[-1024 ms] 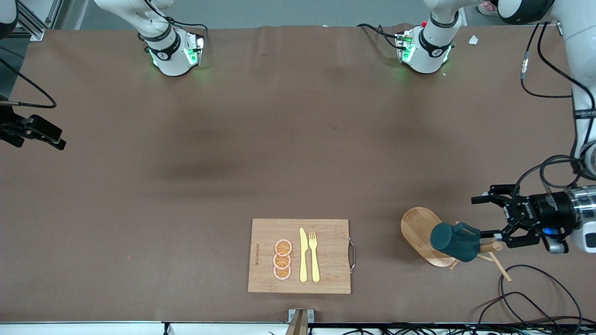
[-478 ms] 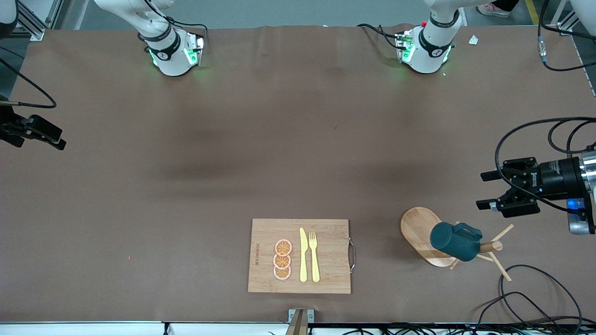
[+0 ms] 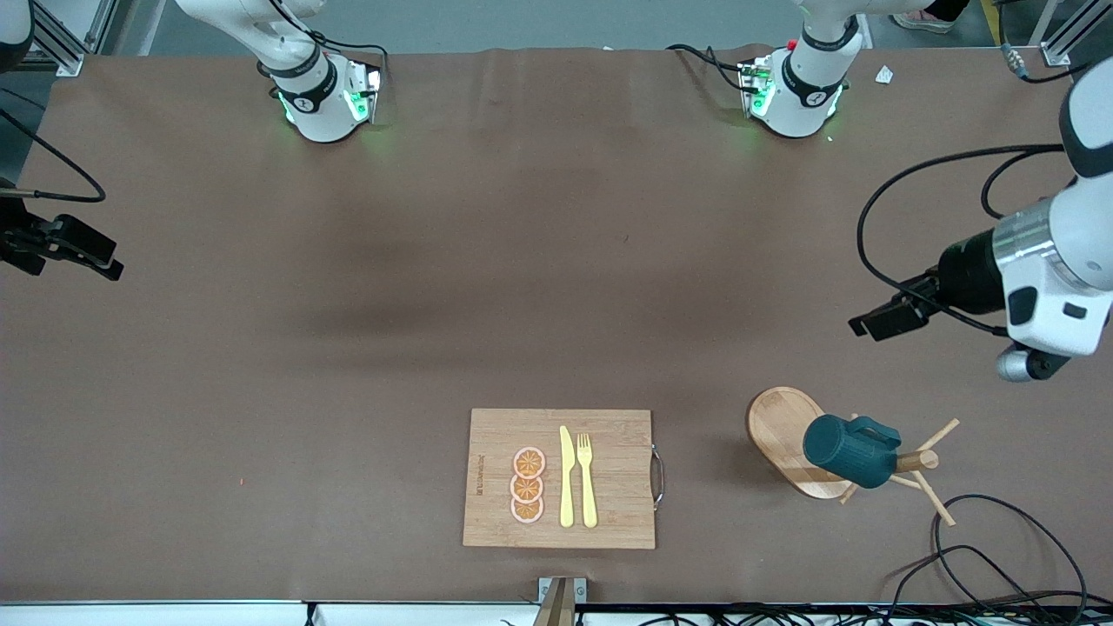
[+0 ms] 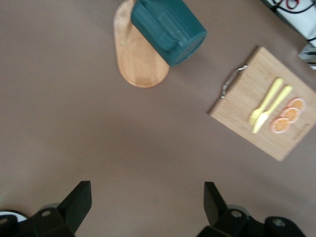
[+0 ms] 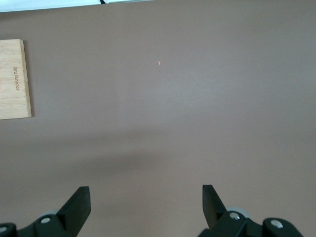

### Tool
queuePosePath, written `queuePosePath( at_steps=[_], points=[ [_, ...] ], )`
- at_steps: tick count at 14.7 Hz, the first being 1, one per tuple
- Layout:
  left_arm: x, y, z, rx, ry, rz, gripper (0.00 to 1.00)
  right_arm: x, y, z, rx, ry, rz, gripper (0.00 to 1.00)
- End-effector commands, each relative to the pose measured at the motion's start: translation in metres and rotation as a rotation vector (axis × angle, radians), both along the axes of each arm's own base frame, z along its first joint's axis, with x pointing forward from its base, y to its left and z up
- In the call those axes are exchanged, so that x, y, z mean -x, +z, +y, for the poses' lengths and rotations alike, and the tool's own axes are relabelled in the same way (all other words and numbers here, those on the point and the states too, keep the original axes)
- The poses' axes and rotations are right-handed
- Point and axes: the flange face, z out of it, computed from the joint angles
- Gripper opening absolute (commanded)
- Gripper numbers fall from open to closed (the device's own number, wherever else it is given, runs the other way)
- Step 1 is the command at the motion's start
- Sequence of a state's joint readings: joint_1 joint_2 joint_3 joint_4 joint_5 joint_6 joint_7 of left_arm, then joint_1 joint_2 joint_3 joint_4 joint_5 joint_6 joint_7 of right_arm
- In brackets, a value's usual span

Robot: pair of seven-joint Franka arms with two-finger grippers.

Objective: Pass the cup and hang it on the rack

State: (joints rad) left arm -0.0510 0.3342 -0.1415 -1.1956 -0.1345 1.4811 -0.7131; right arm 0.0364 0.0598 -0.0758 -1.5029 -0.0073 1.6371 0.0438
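1. The cup [image 3: 849, 450] hangs tipped on its side on a peg of the rack [image 3: 787, 432], which stands on the brown counter [image 3: 435, 304] toward the left arm's end, beside the cutting board [image 3: 560, 478]; the task looks all but finished.
2. The left gripper [image 4: 147, 205] is over bare counter near the rack, fingers spread wide and holding nothing; the right gripper [image 5: 146, 205] waits at the right arm's end of the counter, also open and empty.
3. Main risk, as I judge it: the cup sits far out along a thin angled peg, so a jolt to the rack could slide it off; the loose cable [image 3: 1000, 539] lying near the rack's pegs could snag and drag them.
4. A lesser risk: the cup's weight on one side may tip the rack.
5. Writing: a small printed mark runs along the cutting board's edge; it is too small to read; no other labels show.
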Motion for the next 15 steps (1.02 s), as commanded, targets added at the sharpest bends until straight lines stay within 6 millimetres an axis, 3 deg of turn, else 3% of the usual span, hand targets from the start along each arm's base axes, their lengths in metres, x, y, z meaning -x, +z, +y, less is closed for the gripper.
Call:
queuePosePath(
  at_steps=[1,5,11,15],
  points=[
    [0.034,0.030,-0.018,-0.123,-0.131,-0.033,1.00,0.008,0.006,0.000,0.020,0.009,-0.004,1.00],
    [0.052,0.058,-0.025,-0.143,-0.167,-0.082,1.00,0.008,0.006,0.000,0.020,0.009,-0.004,1.00],
    [0.100,0.071,0.017,-0.173,-0.333,-0.135,1.00,0.008,0.006,0.000,0.020,0.008,-0.003,1.00],
    [0.130,0.072,0.033,-0.191,-0.464,-0.129,1.00,0.010,0.008,0.001,0.020,0.011,-0.007,1.00]
  ],
)
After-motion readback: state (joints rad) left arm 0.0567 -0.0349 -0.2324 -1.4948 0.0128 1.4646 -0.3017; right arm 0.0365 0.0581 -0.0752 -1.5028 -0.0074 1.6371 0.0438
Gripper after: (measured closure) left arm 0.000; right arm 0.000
